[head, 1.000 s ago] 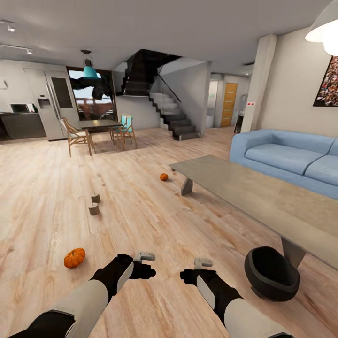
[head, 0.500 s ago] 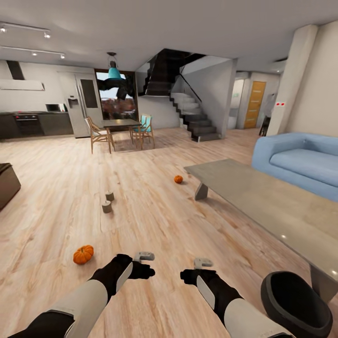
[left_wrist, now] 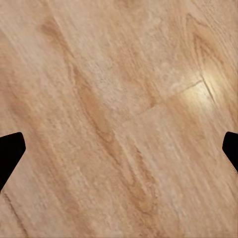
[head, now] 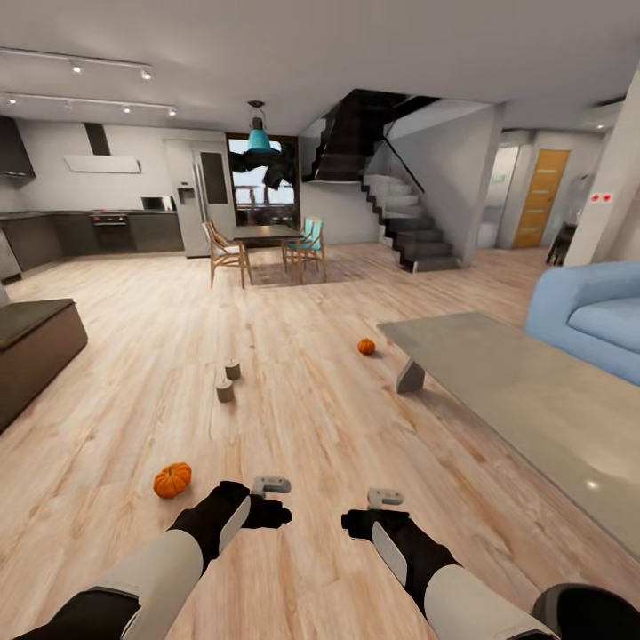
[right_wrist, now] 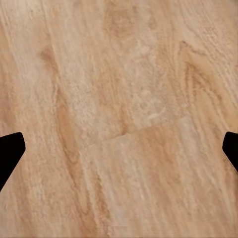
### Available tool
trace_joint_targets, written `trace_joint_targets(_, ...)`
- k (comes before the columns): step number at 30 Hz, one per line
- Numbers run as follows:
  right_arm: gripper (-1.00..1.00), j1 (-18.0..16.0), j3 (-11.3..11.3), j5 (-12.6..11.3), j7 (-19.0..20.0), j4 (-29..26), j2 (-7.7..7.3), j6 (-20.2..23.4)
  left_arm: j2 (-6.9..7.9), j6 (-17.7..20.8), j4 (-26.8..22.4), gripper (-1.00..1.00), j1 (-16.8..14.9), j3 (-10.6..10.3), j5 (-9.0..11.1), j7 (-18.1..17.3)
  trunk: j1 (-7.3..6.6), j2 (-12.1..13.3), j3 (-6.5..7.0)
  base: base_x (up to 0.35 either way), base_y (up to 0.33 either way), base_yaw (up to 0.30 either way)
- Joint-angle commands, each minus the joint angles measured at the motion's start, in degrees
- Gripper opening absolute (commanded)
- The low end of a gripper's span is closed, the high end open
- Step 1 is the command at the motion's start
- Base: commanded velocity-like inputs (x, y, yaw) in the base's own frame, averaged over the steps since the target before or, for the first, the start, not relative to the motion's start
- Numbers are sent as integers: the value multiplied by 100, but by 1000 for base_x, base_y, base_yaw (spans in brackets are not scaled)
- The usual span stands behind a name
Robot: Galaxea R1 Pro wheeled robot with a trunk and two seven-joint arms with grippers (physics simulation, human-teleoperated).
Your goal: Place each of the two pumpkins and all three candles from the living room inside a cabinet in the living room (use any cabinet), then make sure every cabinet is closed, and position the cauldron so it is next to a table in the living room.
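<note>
Left gripper (left_wrist: 119, 148) hanging over wood floor (left_wrist: 114, 99), dark fingertips (left_wrist: 10, 148) showing wide apart, nothing between.

Pale plank floor (head: 311, 409), dark staircase (head: 400, 222), blue sofa (head: 596, 320), dining chairs (head: 227, 253) by window (head: 260, 187).

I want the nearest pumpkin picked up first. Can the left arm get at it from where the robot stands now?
Probably yes, with a stoop. The near pumpkin lies on bare floor just outside the left gripper, nothing between them, and the fingers are spread wide and empty.
</note>
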Motion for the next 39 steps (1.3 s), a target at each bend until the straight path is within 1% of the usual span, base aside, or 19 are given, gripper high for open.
trace_joint_targets(1, 100, -1, 28, -60, -51, -10, 0, 21, 3, 30, -6, 100, -3, -31, 26, 3, 1, -2, -6, 226, -220, 260)
trace_joint_targets(6, 100, -2, 29, -59, -51, -17, 0, 23, 10, 34, -4, 100, -3, -20, 37, 4, 1, -2, -6, 212, -202, 108)
trace_joint_targets(10, 100, -1, 31, -60, -51, -21, 0, 26, 12, 31, -7, 100, -3, -26, 115, 4, 1, -2, -6, 92, -76, 14)
trace_joint_targets(14, 100, -3, 29, -59, -51, -20, 0, 23, 12, 30, -8, 100, -3, -27, 155, 4, 1, -2, -6, 32, 0, 5)
trace_joint_targets(18, 100, -2, 29, -60, -51, -19, 0, 22, 12, 25, -10, 100, -3, -29, 166, 2, 1, -2, 4, 8, 136, 77)
trace_joint_targets(39, 100, 1, 31, -60, -51, -14, 0, 21, 21, 21, -15, 100, -3, -27, 170, -1, 1, -2, 91, 0, 15, 256)
